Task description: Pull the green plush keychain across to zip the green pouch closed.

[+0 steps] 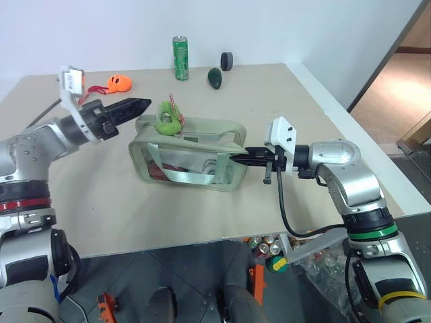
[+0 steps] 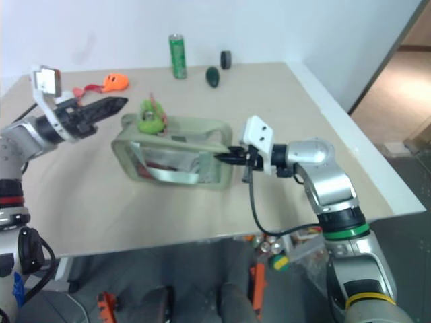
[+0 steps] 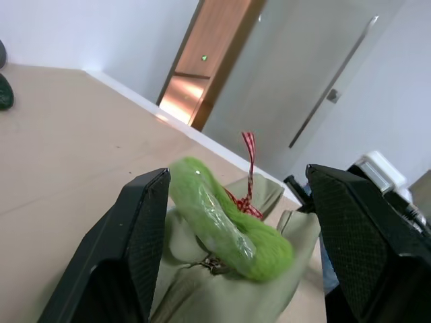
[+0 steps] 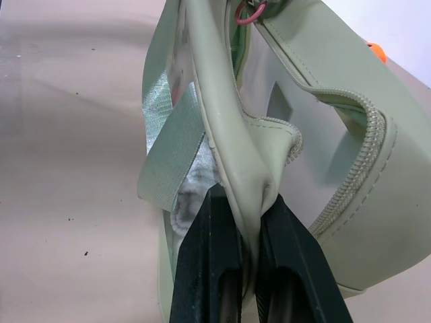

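your left gripper [image 3: 232,229] stands with its jaws apart on either side of the green plush keychain [image 1: 167,120], gripping nothing; the charm sits on top of the green pouch [image 1: 192,156] at its left end. your right gripper [image 4: 244,269] is clamped on the pouch's right end, pinching the rim fabric. the pouch lies near the middle of the table [image 1: 94,195]. if you leave now, the zip will still be open, because a wide gap shows along the teeth in the right wrist view. a tug from the right could drag the pouch. the contents show as reddish shapes, too dim to name.
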Controlling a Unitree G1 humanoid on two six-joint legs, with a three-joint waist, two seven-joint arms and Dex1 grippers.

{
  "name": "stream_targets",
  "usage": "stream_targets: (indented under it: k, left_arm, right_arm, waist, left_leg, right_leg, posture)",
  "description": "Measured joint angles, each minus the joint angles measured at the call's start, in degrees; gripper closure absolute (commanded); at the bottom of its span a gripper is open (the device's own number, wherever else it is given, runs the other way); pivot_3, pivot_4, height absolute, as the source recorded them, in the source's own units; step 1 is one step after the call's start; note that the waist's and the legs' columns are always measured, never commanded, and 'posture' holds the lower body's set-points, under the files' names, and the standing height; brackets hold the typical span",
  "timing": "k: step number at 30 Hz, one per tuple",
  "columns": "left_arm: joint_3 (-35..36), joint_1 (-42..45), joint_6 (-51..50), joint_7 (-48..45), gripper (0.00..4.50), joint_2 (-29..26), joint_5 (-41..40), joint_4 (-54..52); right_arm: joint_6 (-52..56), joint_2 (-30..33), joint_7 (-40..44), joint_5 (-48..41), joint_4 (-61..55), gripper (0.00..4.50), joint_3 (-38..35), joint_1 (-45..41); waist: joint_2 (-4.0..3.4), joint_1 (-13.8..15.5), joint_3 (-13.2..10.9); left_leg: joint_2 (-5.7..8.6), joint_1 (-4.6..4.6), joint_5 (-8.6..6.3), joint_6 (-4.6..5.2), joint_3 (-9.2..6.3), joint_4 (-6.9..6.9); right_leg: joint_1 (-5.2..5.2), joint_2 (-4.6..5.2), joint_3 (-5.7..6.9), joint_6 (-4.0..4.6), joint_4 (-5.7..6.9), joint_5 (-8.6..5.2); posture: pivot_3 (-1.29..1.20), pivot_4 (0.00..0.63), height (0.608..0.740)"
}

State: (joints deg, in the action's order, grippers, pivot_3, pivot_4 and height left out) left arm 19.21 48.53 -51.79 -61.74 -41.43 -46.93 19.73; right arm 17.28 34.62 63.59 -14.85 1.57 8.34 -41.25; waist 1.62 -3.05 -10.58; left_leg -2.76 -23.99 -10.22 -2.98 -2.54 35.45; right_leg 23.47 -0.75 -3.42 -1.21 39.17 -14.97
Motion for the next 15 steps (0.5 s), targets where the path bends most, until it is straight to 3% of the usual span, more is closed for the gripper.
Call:
stream_targets:
  k: [8, 15]
  left_arm:
    - [-0.82, -11.35, 2.25, -7.99, 1.14, -9.04, 3.86, 1.27]
    - [-6.58, -12.51, 5.27, -11.11, 1.14, -7.81, 8.07, 2.54]
  right_arm:
    - [0.02, 0.00, -0.06, 0.02, 0.00, 4.50, 0.01, 0.08]
    - [0.06, -0.09, -0.14, 0.00, -0.02, 4.50, 0.01, 0.08]
  waist:
    - [-0.02, 0.22, -0.01]
    - [-0.01, 0.30, -0.01]
  left_leg:
    - [0.00, 0.01, 0.00, 0.00, 0.00, -0.02]
    - [-0.01, -0.01, 0.01, 0.00, 0.00, -0.01]
  right_leg:
    - [0.01, 0.02, 0.02, 0.04, 0.00, -0.02]
    - [0.01, 0.01, 0.04, 0.06, 0.00, -0.01]
  posture:
    - [0.00, 0.150, 0.740]
    - [0.00, 0.150, 0.740]
